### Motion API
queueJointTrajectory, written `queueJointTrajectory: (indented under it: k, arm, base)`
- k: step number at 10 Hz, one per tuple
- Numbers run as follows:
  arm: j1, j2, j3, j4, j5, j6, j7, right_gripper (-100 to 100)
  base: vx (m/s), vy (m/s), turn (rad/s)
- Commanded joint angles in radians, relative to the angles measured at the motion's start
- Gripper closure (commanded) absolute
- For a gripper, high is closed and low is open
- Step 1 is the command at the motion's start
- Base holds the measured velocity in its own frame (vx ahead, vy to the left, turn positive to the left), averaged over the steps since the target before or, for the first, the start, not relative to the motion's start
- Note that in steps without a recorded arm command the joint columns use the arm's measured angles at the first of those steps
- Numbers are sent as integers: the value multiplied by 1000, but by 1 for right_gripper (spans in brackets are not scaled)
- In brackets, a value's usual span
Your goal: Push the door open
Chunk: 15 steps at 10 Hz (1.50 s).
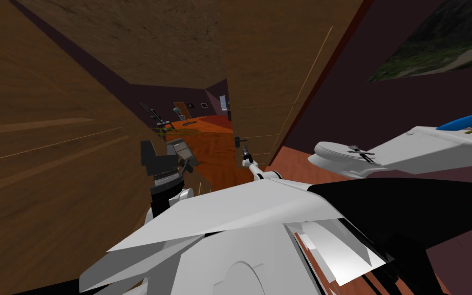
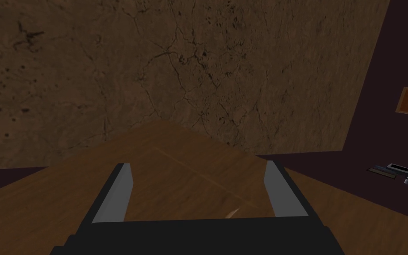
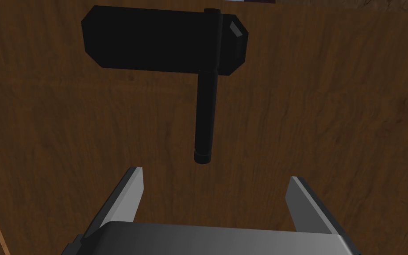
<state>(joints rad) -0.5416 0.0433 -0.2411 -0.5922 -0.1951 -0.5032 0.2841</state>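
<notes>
At the right gripper (image 3: 214, 195) the fingers are spread with nothing between them, aimed square at the brown wood door (image 3: 331, 110). The free end of the black lever handle (image 3: 204, 115) sits just beyond the gap between the fingertips, and its black plate (image 3: 154, 40) lies further out on the door face. The left gripper (image 2: 198, 190) also has its fingers apart and empty, over a brown wood surface (image 2: 44, 208). In the head view the door stands ajar just right of a narrow opening onto orange floor (image 1: 219, 153), with a white toilet (image 1: 337, 151) off to the robot's right.
</notes>
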Motion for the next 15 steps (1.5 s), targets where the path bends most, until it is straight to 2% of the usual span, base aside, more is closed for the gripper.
queueJointTrajectory:
  k: [1, 2, 3, 5, 7, 10, 12, 13, 14, 15]
  arm:
    - [0, 0, 0, 0, 0, 0, 0, -100]
    - [-1, -19, -1, 2, -1, -2, 1, -100]
    - [-1, -25, -1, 2, -1, -3, 1, -100]
    - [0, -56, -4, 4, -2, -5, 0, -100]
    - [1, -68, -6, 5, -3, -7, 0, -100]
    - [2, -55, -9, 6, -4, -10, -1, -100]
    - [2, -20, -12, 7, -5, -13, -1, -100]
    - [-12, -33, -13, 33, -6, -23, -1, -100]
    - [-12, -33, -13, 33, -6, -23, -1, 100]
    - [-12, -33, -13, 33, -6, -23, -1, 100]
  base:
    - [-41, 65, 2]
    - [55, -69, -13]
    - [100, -124, 6]
    - [157, -116, 15]
    - [212, -32, 30]
    - [200, 55, 28]
    - [198, 79, 35]
    - [87, 31, 9]
    - [-13, -1, -7]
    - [-30, -12, 9]
